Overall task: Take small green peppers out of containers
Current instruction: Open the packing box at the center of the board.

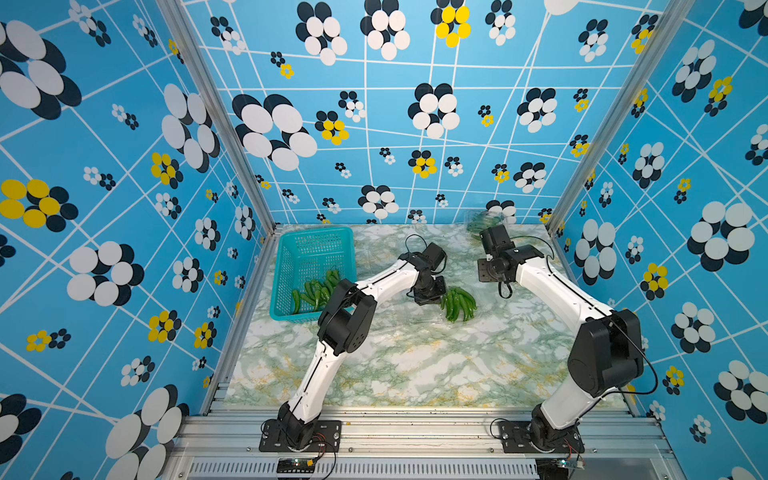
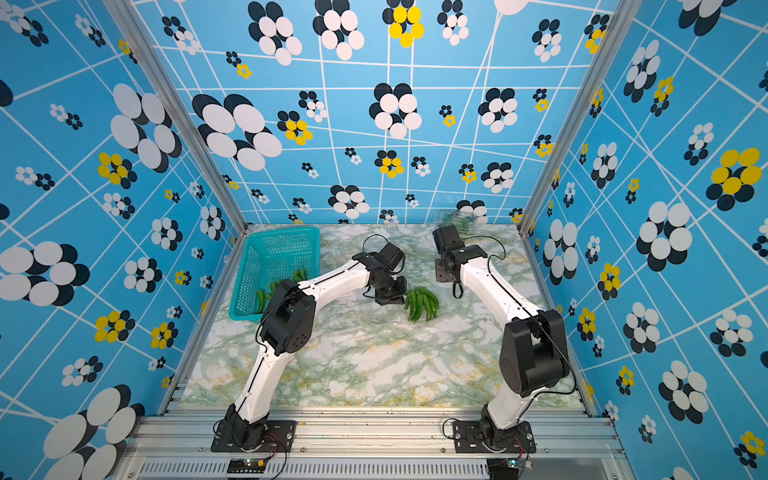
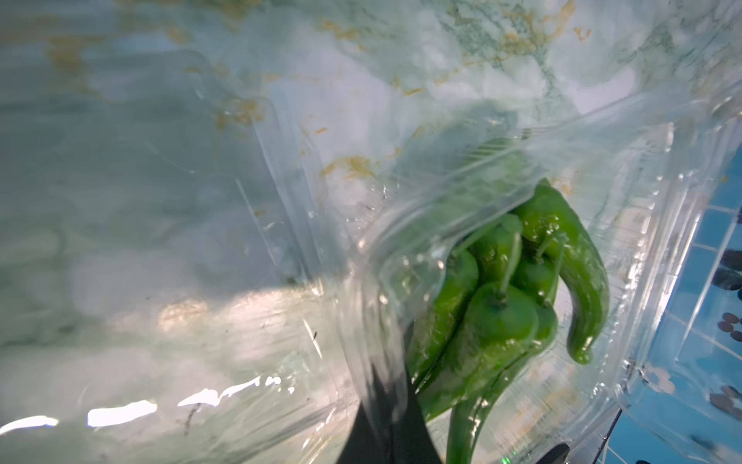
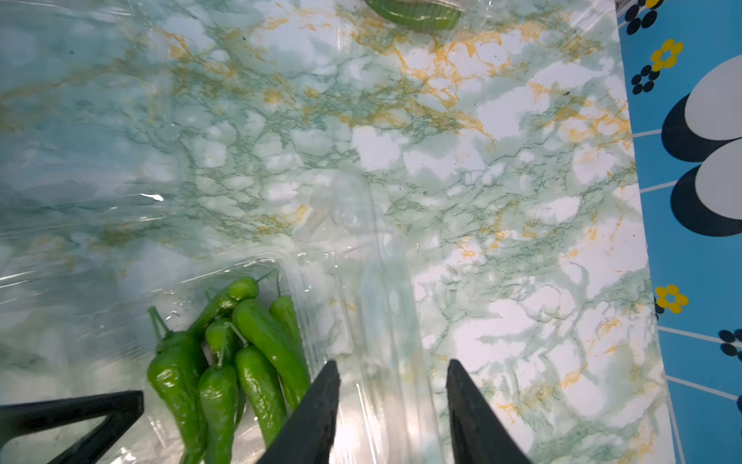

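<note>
A bunch of small green peppers (image 1: 457,304) lies in an open clear container (image 3: 650,281) at the middle of the table. My left gripper (image 3: 387,377) is right beside the bunch (image 3: 498,305), shut on a flap of the container's thin plastic, which drapes over its fingers. My right gripper (image 4: 393,365) stands open on the other side of the peppers (image 4: 225,361). The container's clear rim (image 4: 381,289) runs between its jaws, with neither finger pressing it. A second container (image 1: 484,219) with peppers sits at the back right, against the wall.
A teal perforated basket (image 1: 311,249) stands at the back left with several green peppers (image 1: 313,291) in it. Both arms reach in from the front rail. Blue patterned walls close in the marble table (image 1: 415,365) on three sides.
</note>
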Action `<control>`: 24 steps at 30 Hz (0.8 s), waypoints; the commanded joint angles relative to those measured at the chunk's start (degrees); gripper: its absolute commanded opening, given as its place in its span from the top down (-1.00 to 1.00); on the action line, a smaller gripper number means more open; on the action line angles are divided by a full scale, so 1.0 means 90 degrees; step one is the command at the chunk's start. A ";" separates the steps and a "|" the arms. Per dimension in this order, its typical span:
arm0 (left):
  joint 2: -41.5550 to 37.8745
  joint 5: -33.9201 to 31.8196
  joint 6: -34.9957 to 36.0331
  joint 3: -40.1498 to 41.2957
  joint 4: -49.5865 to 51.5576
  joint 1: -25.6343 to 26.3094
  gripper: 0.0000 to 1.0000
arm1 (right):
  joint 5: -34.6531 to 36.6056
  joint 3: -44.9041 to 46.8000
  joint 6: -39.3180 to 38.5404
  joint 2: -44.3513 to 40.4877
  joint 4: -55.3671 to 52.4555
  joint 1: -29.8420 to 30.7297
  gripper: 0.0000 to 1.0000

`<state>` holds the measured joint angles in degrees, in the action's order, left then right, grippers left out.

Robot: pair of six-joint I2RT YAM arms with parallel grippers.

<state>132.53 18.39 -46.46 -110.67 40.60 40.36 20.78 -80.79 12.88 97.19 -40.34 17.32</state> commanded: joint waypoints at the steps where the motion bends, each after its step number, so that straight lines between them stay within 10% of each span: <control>1: -0.0339 -0.0003 0.0118 0.0080 0.0216 -0.0031 0.94 | 0.0217 -0.0290 0.0174 0.0024 -0.0273 -0.0198 -0.06; 24: -0.0947 -0.0844 0.0157 -0.0039 0.0588 0.0040 0.29 | -0.0531 0.0262 0.0469 -0.0328 0.0240 -0.0852 -0.21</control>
<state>127.81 14.31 -46.22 -110.63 43.35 40.36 19.00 -80.14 16.14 95.88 -39.07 9.61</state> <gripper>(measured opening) 0.353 0.603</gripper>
